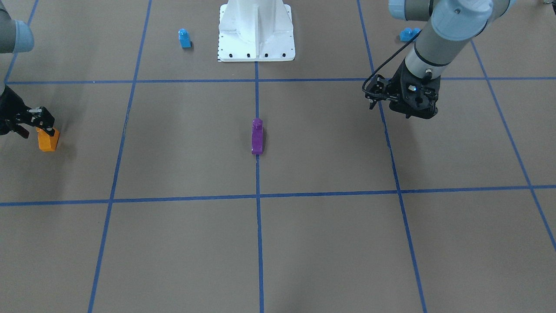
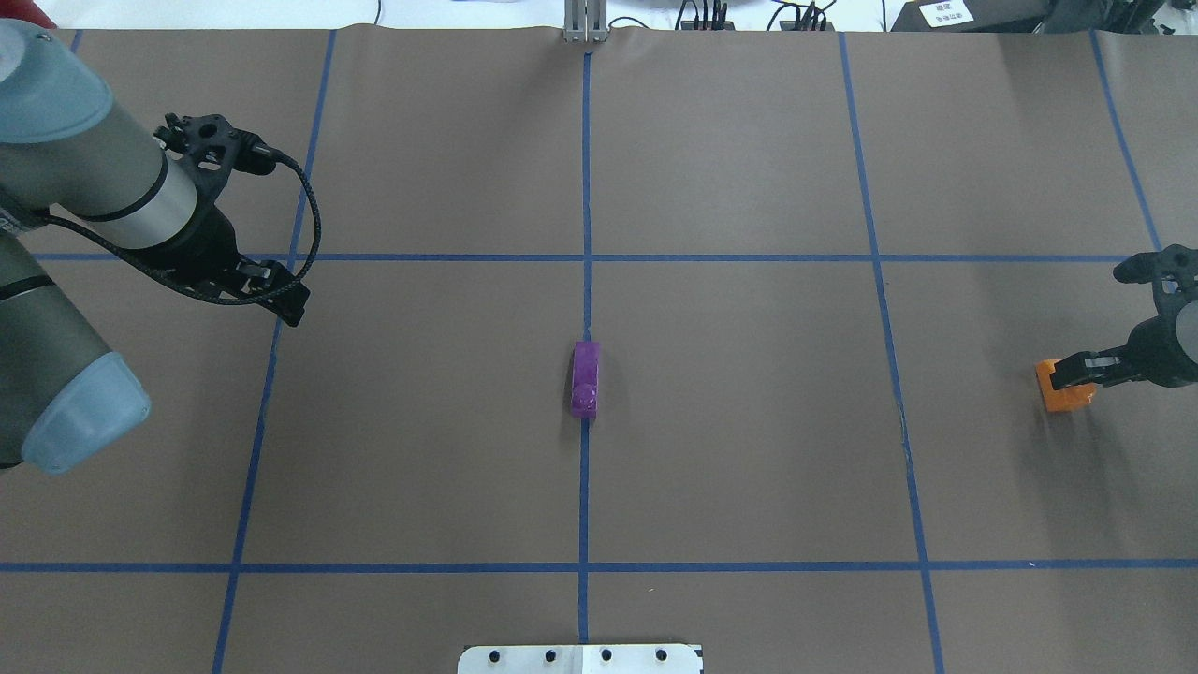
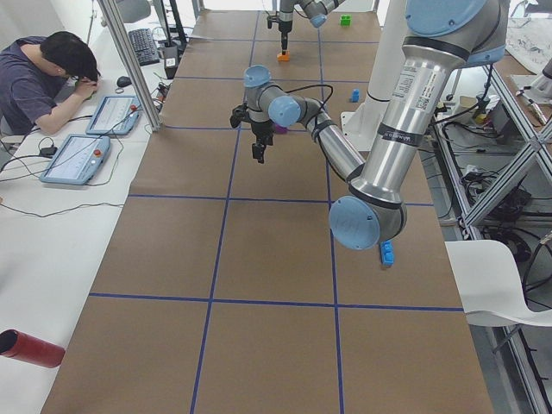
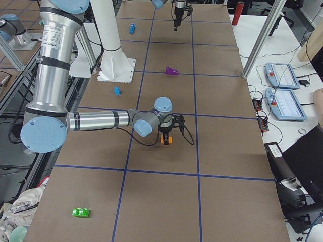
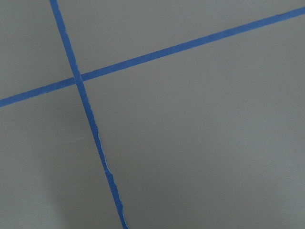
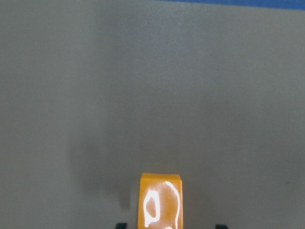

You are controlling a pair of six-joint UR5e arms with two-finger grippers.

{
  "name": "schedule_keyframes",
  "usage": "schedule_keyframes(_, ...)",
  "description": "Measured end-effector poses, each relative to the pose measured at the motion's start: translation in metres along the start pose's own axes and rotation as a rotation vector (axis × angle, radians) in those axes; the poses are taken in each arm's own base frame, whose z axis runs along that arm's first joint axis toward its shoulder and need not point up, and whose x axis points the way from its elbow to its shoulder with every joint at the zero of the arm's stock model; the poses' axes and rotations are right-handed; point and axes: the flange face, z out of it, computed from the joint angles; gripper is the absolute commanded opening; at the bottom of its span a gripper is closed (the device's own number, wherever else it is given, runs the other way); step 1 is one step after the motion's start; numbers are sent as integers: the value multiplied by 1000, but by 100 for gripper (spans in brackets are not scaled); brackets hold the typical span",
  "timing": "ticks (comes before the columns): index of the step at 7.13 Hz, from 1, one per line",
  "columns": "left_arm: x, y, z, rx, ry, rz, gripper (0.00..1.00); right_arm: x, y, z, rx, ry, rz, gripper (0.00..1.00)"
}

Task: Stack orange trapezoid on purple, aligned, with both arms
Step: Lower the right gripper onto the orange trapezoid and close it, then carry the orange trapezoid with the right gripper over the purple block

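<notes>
1. The orange trapezoid (image 2: 1067, 397) sits on the table (image 2: 749, 449) roughly halfway from its centre to its right edge, about midway between the robot's side and the far side.
2. The right gripper (image 2: 1065, 376) is low over the orange trapezoid. In the right wrist view its jaws are wide, with one tip on either side of the block and a bare gap at each. The block lies nearer one tip than the other, so I judge it framed but not yet clamped.
3. The purple (image 2: 585, 377) lies at the middle of the table on the centre tape line (image 2: 584, 487). It is well apart from both grippers.
4. The purple's long axis runs along that line, from the robot's side towards the far edge. Its stud is at the end nearer the robot.
5. The left gripper (image 2: 281, 300) hangs above bare table towards the left edge, with nothing under it but crossing tape. Its jaws stand open.
6. The key relation is that the orange trapezoid is right between the right jaws, so the pick belongs to the right arm. From there the purple lies straight across, towards the left edge.
7. After the jaws close, the orange must travel to the centre. Its slope and stud socket will need to match the purple's long axis. The left arm looks nearer to the purple, and is free to steady it.
</notes>
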Motion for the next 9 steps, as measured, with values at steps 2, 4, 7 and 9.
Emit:
schedule_keyframes(2,0,0,0,0,0,-2,100,-3,1,3,-6,-2,-7,67)
schedule_keyframes(4,0,0,1,-2,1,-7,100,-6,1,6,-11,-2,-13,0)
schedule_keyframes(7,1,0,2,-3,0,-10,100,-9,1,8,-14,-2,-33,0)
schedule_keyframes(9,1,0,2,-3,0,-10,100,-28,-7,-1,-8,-31,-58,0)
